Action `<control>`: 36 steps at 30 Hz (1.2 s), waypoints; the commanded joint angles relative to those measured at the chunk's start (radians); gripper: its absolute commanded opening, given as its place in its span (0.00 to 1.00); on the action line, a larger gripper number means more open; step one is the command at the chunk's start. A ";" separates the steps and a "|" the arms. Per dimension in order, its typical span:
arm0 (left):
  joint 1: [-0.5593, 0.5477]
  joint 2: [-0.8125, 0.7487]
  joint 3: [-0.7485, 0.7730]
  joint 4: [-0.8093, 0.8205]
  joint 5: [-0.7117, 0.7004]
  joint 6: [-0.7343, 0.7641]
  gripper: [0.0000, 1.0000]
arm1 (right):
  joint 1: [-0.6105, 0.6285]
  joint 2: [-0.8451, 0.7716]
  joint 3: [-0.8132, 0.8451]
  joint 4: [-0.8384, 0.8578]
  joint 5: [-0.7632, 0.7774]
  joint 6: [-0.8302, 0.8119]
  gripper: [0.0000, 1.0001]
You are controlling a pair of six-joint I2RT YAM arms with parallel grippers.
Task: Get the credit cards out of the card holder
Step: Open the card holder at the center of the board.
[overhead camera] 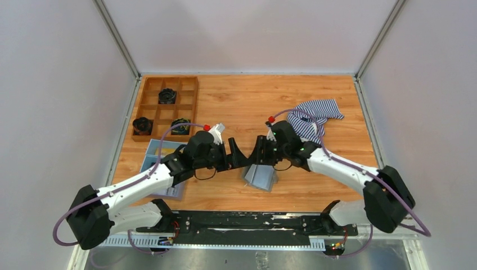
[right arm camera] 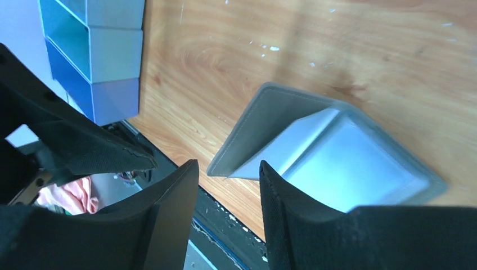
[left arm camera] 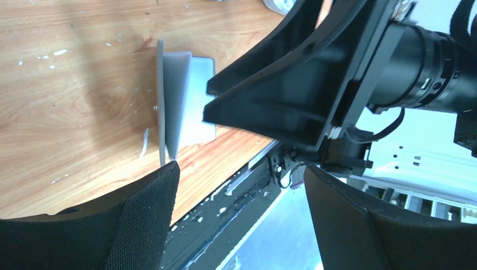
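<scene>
Left gripper: jaws wide open, empty. Right gripper: jaws about half open, holding nothing, just over the card holder flap; contact unclear. Holder half-folded on desk, 6 o'clock of centre. No credit cards showing. I judge opening step: pin one flap, spread the other.

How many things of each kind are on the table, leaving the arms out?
Dark round parts: 3
Wooden compartment tray: 1
Blue tray: 1
Grey card holder: 1
Striped cloth: 1
Credit cards: 0 in view
Total: 7
</scene>
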 commanded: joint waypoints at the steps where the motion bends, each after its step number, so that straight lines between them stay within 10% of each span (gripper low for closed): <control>1: -0.001 0.041 0.015 0.071 0.045 -0.017 0.85 | -0.094 -0.099 -0.073 -0.089 0.012 0.007 0.48; 25: -0.124 0.562 0.334 0.137 0.123 0.022 0.79 | -0.332 -0.407 -0.312 -0.257 0.063 0.010 0.43; 36: -0.022 0.474 0.279 -0.034 0.009 0.107 0.79 | -0.304 -0.395 -0.310 -0.216 -0.065 0.011 0.38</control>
